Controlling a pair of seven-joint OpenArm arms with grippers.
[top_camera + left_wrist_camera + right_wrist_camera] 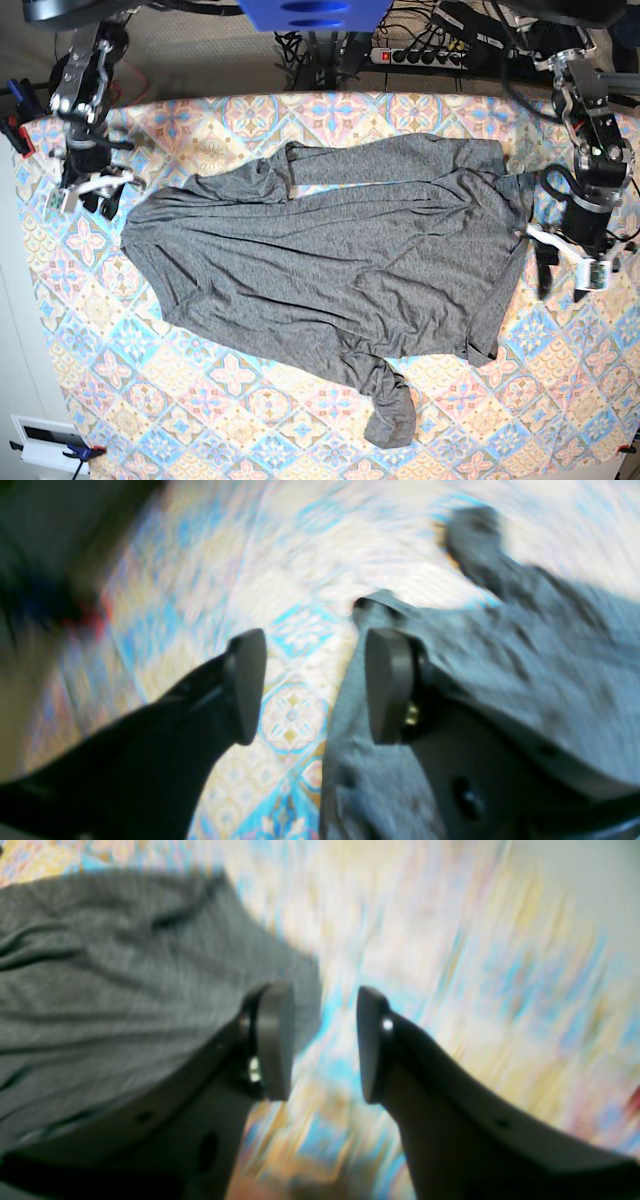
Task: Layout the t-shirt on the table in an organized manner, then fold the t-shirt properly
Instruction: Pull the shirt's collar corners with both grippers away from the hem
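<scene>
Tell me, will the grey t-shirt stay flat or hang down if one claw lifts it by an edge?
The t-shirt would probably hang limp: it already lies in soft wrinkles. One sleeve is bunched, so it may trail behind. On the table cloth it would likely drag rather than slide.

A white multi-socket power strip (432,55) with dark plugs is lying on the floor beyond the far edge, tangled black cables (410,30) trailing around it. A glossy blue rounded housing (313,14) is sitting top centre.
</scene>
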